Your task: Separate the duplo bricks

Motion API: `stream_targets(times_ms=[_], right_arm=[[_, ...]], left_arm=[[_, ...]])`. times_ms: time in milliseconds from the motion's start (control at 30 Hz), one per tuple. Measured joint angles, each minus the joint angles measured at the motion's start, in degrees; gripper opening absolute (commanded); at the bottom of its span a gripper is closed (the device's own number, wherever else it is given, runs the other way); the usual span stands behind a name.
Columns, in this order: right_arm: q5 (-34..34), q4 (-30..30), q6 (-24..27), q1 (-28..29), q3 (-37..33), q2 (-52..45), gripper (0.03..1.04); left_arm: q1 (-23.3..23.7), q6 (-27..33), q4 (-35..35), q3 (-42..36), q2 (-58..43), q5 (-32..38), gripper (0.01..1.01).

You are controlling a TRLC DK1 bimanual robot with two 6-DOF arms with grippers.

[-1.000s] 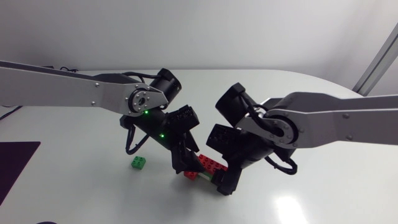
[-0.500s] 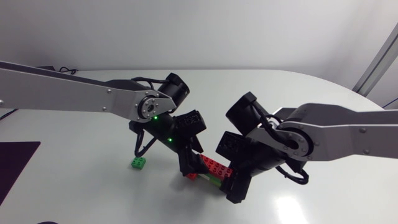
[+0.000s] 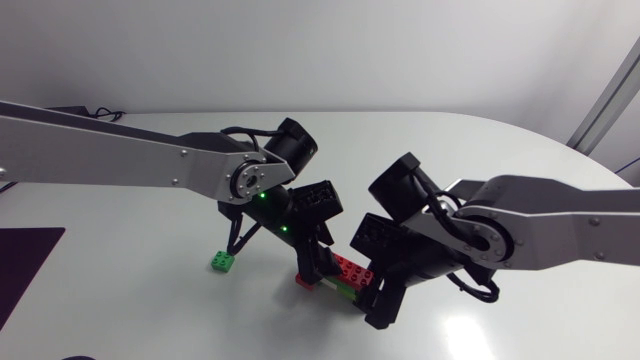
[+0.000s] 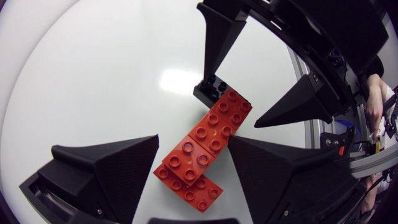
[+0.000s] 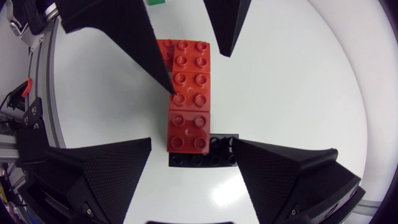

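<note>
A staggered stack of red duplo bricks (image 3: 347, 271) lies on the white table, with a black brick (image 5: 219, 152) at one end. My left gripper (image 3: 318, 268) stands over the other end of the red bricks (image 4: 202, 146). It is open, with one finger (image 4: 280, 171) against the stack and the other finger (image 4: 106, 168) a little apart. My right gripper (image 3: 378, 300) is open around the black end, its fingers (image 5: 93, 171) wide on both sides. Each wrist view shows the other arm's gripper ahead, the right gripper (image 4: 230, 101) and the left gripper (image 5: 199, 73).
A single green brick (image 3: 223, 262) lies apart on the table, to the left of the left gripper. A dark mat (image 3: 25, 265) covers the table's left edge. Both arms cross low over the middle of the table.
My left gripper has shifted right along the stack and its fingers have drawn closer around the red bricks. The right gripper has slid slightly right and toward the front edge.
</note>
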State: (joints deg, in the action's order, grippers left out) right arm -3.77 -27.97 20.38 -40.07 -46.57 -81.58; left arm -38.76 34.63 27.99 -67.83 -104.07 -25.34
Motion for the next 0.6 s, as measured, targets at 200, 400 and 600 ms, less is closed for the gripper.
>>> stream_targets(times_ms=[200,400,600], right_arm=[[0.98,1.42,-0.24,0.0,0.42,0.0,0.81],[1.07,2.95,-0.24,-0.07,1.16,0.0,0.48],[1.25,3.43,-0.24,-0.35,1.68,0.22,0.37]], left_arm=[[0.0,0.0,-0.02,0.07,0.0,0.31,0.748],[0.0,0.02,-1.22,1.2,0.0,0.96,0.748],[0.0,0.0,-1.55,1.53,0.0,1.6,0.677]])
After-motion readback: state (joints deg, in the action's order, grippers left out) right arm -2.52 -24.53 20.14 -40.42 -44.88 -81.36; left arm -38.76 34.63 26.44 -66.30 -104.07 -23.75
